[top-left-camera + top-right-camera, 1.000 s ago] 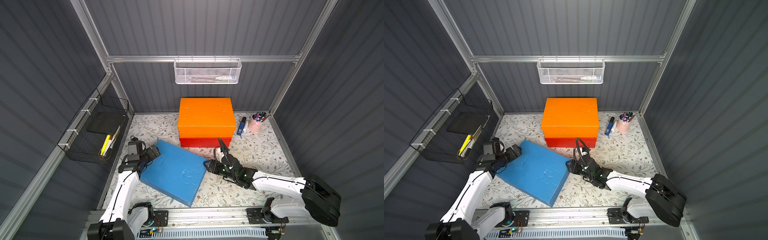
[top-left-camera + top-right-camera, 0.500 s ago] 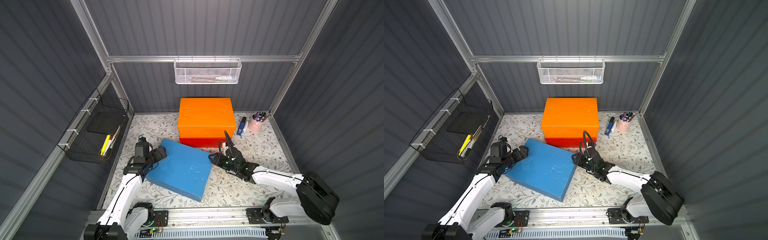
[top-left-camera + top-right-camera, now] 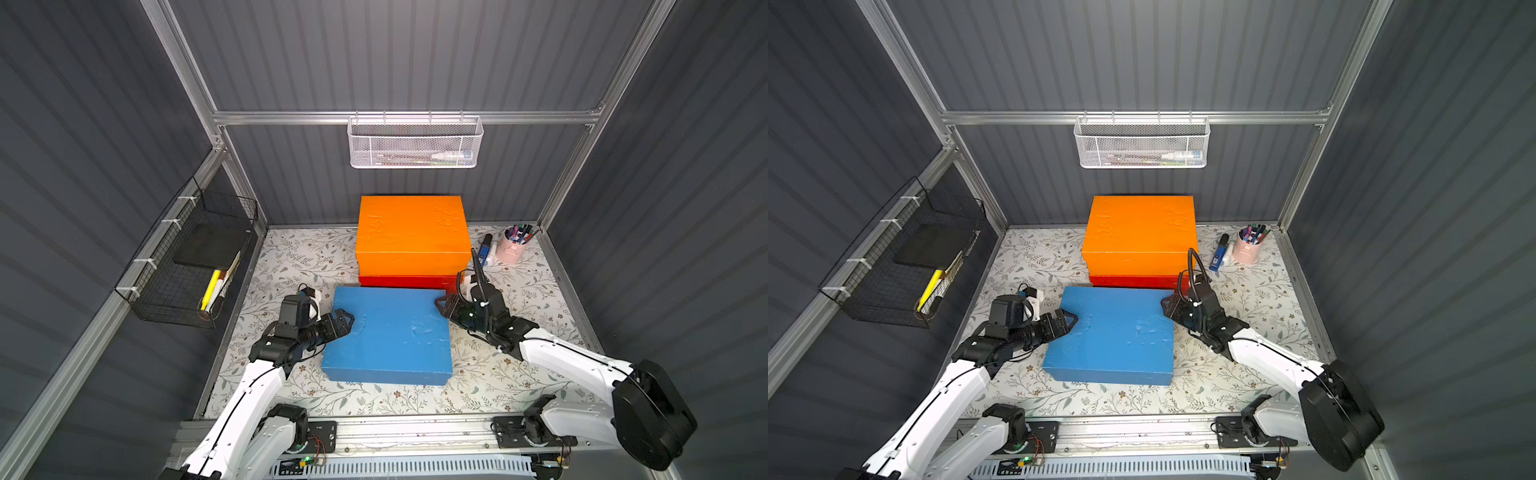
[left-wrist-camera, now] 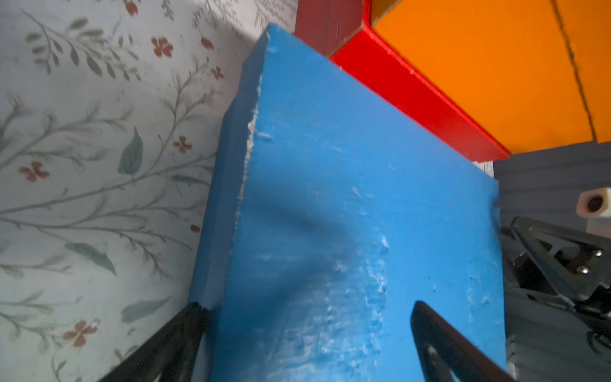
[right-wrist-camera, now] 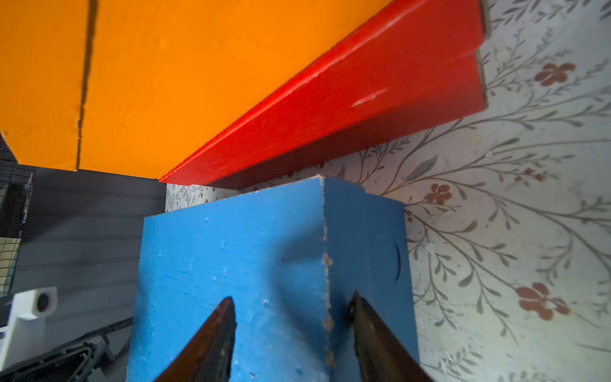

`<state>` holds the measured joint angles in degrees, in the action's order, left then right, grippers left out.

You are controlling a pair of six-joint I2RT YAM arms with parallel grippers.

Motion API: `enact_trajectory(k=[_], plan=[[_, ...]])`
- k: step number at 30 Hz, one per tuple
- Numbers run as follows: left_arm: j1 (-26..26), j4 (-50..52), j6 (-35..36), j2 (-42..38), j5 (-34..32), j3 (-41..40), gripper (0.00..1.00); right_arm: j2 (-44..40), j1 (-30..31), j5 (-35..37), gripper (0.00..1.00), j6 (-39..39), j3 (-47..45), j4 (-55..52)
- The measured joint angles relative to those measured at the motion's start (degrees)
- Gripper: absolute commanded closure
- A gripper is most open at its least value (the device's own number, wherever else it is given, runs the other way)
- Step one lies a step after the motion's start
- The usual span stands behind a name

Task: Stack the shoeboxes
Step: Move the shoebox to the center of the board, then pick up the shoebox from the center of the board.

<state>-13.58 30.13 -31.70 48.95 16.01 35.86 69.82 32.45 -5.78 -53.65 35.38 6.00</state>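
Orange shoebox (image 3: 411, 230) atop red (image 3: 405, 281); blue (image 3: 388, 334) in front

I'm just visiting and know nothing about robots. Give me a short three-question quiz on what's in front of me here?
1. True or false: the orange box sits on top of the red box.
2. Which box are both arms at? A) orange B) blue C) red
3. Fill in: the pink cup in the far corner holds ____.

Key
1. True.
2. B. The left gripper and right gripper each have their jaws open at an edge of the blue box.
3. Pens.
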Motion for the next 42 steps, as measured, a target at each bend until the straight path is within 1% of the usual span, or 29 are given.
enact_trajectory(k=[2, 6, 9, 12, 16, 20, 23, 25, 33, 38, 42], plan=[[0.00, 2.91, 0.07, -0.57, -0.17, 0.85, 0.01, -2.05, -0.79, -0.42, 0.38, 0.57, 0.00, -1.86], [0.00, 7.39, 0.39, -0.90, -2.40, 4.87, 0.01, -8.20, -1.77, 0.28, 0.24, 2.73, 0.04, -6.71], [0.00, 8.46, 0.66, -0.68, -3.85, 6.99, 0.01, -13.51, -1.88, 1.46, 0.20, 3.87, 0.07, -10.86], [0.02, 8.55, 1.05, 0.81, -4.66, 7.30, 0.01, -17.79, -1.88, 2.08, 0.19, 4.42, -0.48, -13.07], [0.55, 8.13, 1.14, 4.79, -4.66, 6.82, 0.01, -20.41, -1.88, 1.92, 0.17, 4.44, -2.99, -14.25], [3.65, 6.54, 1.51, 7.37, -2.62, 4.83, 0.01, -19.87, -1.88, -0.55, 0.15, 4.00, -6.16, -14.21], [6.71, 4.11, 1.53, 8.28, 1.03, 2.67, 0.01, -17.79, -1.88, -3.13, 0.13, 3.37, -8.09, -12.79], [7.67, 2.51, 1.57, 8.46, 3.54, 1.46, 0.01, -15.93, -1.81, -4.55, 0.12, 2.84, -8.87, -11.52], [7.67, -2.58, 3.06, 10.27, 13.97, -1.07, 0.01, -9.18, -0.74, -8.52, 0.11, 0.15, -9.94, -2.80], [7.67, -6.25, 2.95, 12.20, 18.27, -3.65, 0.01, -5.25, 0.68, -9.22, 0.11, -1.09, -9.99, 1.66], [7.87, -9.31, 2.75, 13.25, 19.87, -4.70, 0.01, -3.32, 1.77, -8.48, 0.12, -1.57, -9.99, 4.02]])
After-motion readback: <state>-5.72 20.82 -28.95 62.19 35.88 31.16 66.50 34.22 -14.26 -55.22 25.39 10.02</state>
